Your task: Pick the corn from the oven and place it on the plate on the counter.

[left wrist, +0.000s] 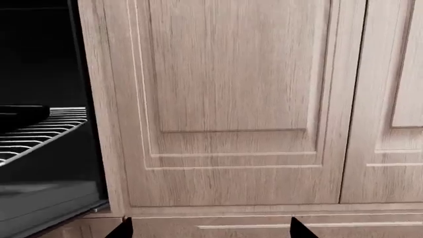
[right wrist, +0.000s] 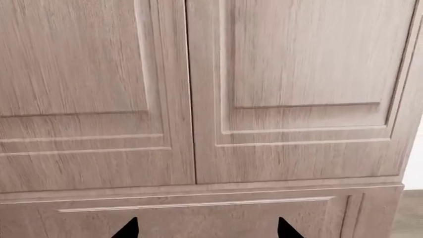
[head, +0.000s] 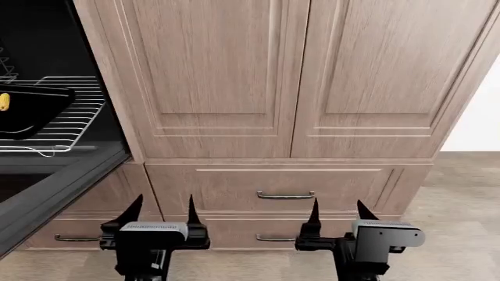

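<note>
**Mia:** Where is the corn [head: 4,102]?

**Ben:** It is way over at the left edge of the head view. Only a little yellow bit shows. It sits on a black baking tray [head: 31,108], and the tray lies on a silver wire rack [head: 74,126] inside the oven [head: 39,52].

**Mia:** Is the oven open?

**Ben:** Yes. The black oven door [head: 55,187] hangs down and out, below the rack. The left wrist view shows the dark inside and the rack too.

**Mia:** What are the grippers doing?

**Ben:** The left gripper [head: 163,212] is low down in the head view, and its two black fingers are apart with nothing between them. The right gripper [head: 339,212] is beside it, and its fingers are apart too, holding nothing. Both are well apart from the corn.

**Mia:** What is in front of them?

**Ben:** Two tall wooden cabinet doors [head: 289,76], side by side, just to the right of the oven. Under the doors are drawers [head: 285,187] with dark bar handles [head: 286,195]. Both grippers point at that wood.

**Mia:** Can you see the floor?

**Ben:** A bit of brown floor [head: 461,222] shows at the right.
</note>
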You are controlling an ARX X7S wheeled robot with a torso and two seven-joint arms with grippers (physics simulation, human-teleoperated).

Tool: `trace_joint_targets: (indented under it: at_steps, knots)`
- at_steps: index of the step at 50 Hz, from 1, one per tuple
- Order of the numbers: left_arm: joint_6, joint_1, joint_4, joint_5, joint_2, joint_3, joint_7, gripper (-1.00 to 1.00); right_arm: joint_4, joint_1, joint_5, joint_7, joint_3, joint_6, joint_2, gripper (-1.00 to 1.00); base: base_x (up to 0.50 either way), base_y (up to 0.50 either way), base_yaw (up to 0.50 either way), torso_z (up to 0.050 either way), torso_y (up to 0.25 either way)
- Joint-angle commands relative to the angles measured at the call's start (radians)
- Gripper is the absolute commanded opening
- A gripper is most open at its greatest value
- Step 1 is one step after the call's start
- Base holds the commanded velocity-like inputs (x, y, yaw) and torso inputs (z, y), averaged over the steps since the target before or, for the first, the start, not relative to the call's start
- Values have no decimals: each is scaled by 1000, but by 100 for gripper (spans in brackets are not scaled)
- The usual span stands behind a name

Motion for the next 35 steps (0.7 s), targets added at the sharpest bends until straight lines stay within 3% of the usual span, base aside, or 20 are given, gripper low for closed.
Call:
trace_joint_targets:
  at_steps: [1,3,11,16,17,20,23,28,35]
  knots:
    - [-256,-81,355,-41,-24,5,-30,100,-333,81,12,62,-25,312,48,100,0,0,0,0,0]
    - [-407,-136,495,-58,-23,7,-44,100,-441,142,8,84,-35,441,50,100,0,0,0,0,0]
    - [-755,-339,737,-109,-5,9,-92,100,-688,381,99,101,6,862,35,100,0,0,0,0,0]
    - [-1070,-575,905,-187,11,-25,-142,100,-845,625,172,105,69,1166,9,100,0,0,0,0,0]
    - [-1087,-600,906,-240,-5,-34,-181,100,-856,648,178,108,72,1194,9,100,0,0,0,0,0]
    - [-1137,-757,906,-674,-152,-106,-535,100,-886,792,278,164,111,1327,8,100,0,0,0,0,0]
    - [-1197,-866,903,-952,-190,-165,-705,100,-885,900,521,311,190,1405,25,100,0,0,0,0,0]
    - [-1276,-997,886,-1151,-190,-228,-839,100,-771,1061,1094,742,280,1404,113,100,0,0,0,0,0]
    - [-1310,-1116,851,-1315,-210,-261,-966,100,-726,1133,1270,897,277,1376,157,100,0,0,0,0,0]
